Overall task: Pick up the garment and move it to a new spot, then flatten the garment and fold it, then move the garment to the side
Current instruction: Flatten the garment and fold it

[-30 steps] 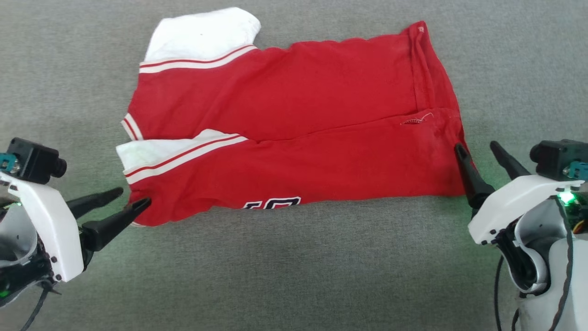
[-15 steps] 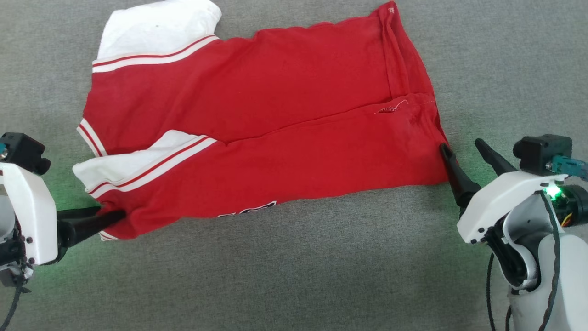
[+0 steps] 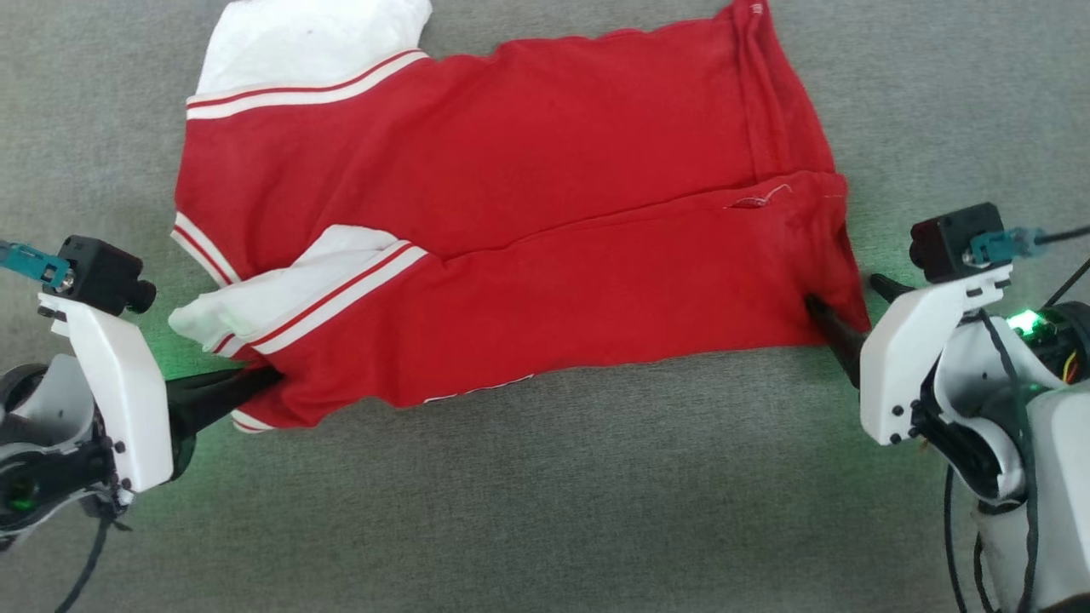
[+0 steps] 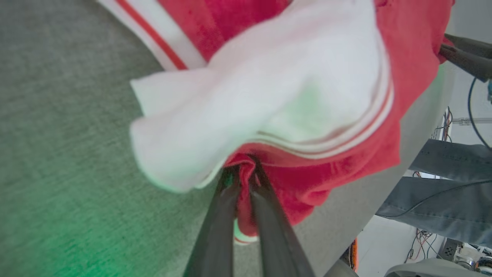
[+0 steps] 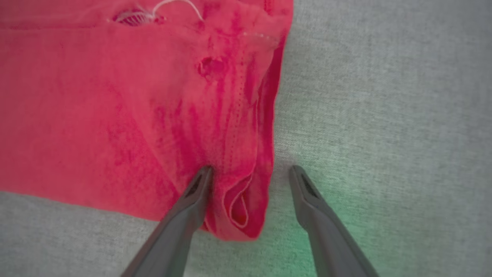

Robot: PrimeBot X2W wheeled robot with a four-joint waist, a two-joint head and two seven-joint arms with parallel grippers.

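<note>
The garment [image 3: 545, 213], a thin, soft red jersey-style T-shirt with short white sleeves and red-and-white striped trim, lies stretched between the two tools on a grey, felt-like work surface [image 3: 545, 494]. It is folded lengthwise, so its near long edge runs from one gripper to the other. The left gripper [image 3: 260, 381], a pair of long dark tapered fingers on a white wrist, has its jaws pressed together on a bunch of red cloth at the sleeve-end corner directly ahead of its tips. In the left wrist view [image 4: 246, 169] the fabric puckers around the pinch. The folded white sleeve [image 4: 269, 96] billows just beyond the fingers and appears raised, probably because the grip has gathered the layers beneath it. The right gripper [image 5: 250, 169] stands wide apart and holds nothing: one finger rests on the red cloth and the other on bare grey surface. The doubled hem corner [image 5: 240, 204] therefore sits in the gap between them, placed to be pinched. This straddling makes sense as the matching hold at the opposite end, so that both near corners can be raised together. I judge the fold to be under way, with the right-hand closure not yet made. The thin hem layers could slip out if the jaws close too shallowly.
</note>
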